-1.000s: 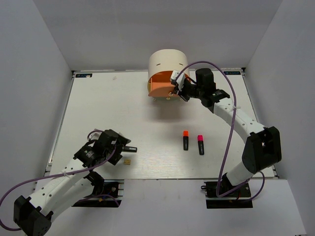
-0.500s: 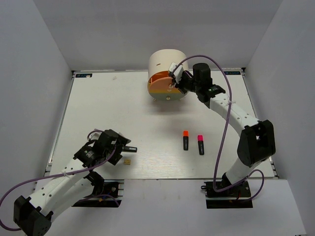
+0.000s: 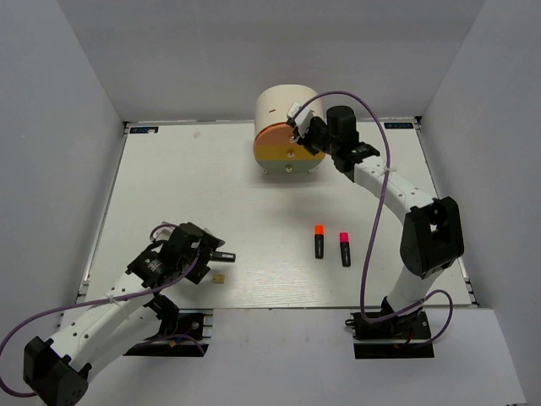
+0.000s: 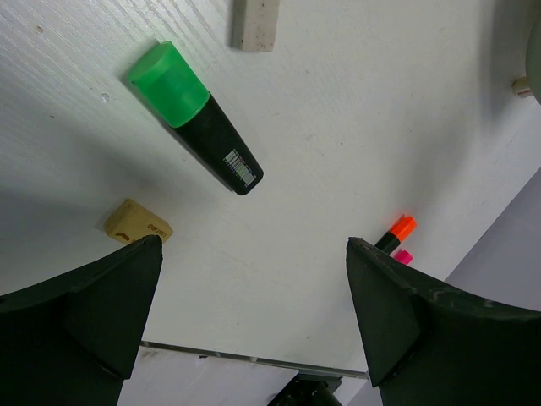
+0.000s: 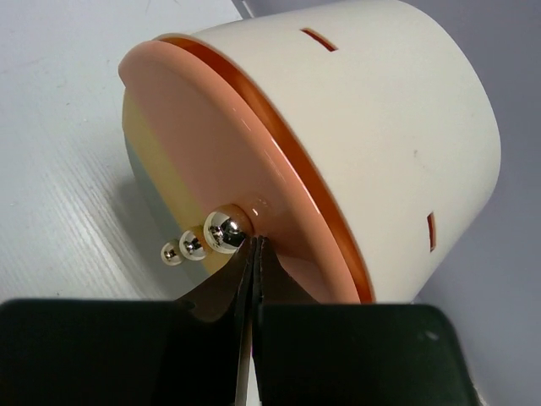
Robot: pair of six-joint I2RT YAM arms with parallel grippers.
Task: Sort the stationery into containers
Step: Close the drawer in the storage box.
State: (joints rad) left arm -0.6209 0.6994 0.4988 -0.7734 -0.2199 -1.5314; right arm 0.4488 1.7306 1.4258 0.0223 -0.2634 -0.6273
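Observation:
The cream half-cylinder desk unit stands at the back of the table, its peach-orange drawer front still slightly out from the body. My right gripper is shut and empty, its tips touching that front just beside the top round knob; it also shows in the top view. My left gripper is open and empty above the table. Ahead of it lie a green-capped highlighter, a tan block and a white eraser. Orange-capped and pink-capped highlighters lie mid-right.
Two more knobs sit below the top one, on the yellow and grey drawer fronts. White walls enclose the table on three sides. The table's near edge runs just below my left gripper.
The peach-orange drawer stood pulled out a second ago and now is nearly shut. My right gripper has moved back with it. The left arm has not moved.

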